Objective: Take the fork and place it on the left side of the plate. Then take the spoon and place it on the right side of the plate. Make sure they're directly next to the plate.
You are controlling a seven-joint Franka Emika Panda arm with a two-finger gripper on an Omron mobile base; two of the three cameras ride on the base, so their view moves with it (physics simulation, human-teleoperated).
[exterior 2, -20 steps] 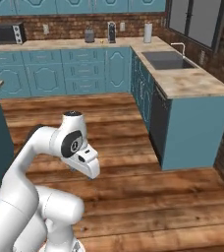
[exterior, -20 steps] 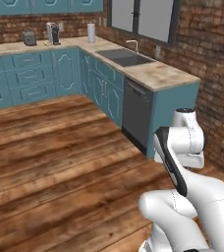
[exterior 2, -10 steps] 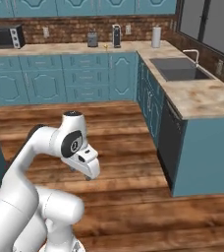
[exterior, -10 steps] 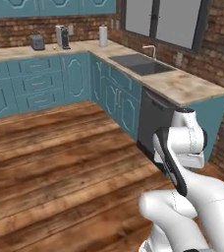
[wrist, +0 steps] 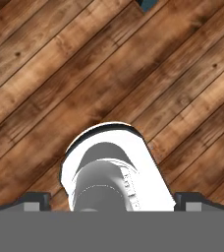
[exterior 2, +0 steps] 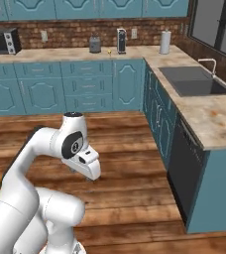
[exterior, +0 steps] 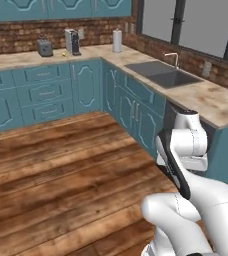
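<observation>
The fork, the spoon and the plate are out of view. In the hand view my gripper points straight down at bare wooden floorboards. Its two dark fingertips stand far apart at the bottom corners, so it is open and holds nothing. The arm is folded in close above the base, with the hand tucked low and facing the floor.
Teal cabinets with a beige counter run along the back wall and down the right side. On it are a sink, a toaster, a coffee machine, a paper towel roll and a microwave. Open wooden floor lies ahead.
The cabinets and counter have grown larger in both base views, so the base is moving. The arm keeps the same folded pose and the gripper stays open.
</observation>
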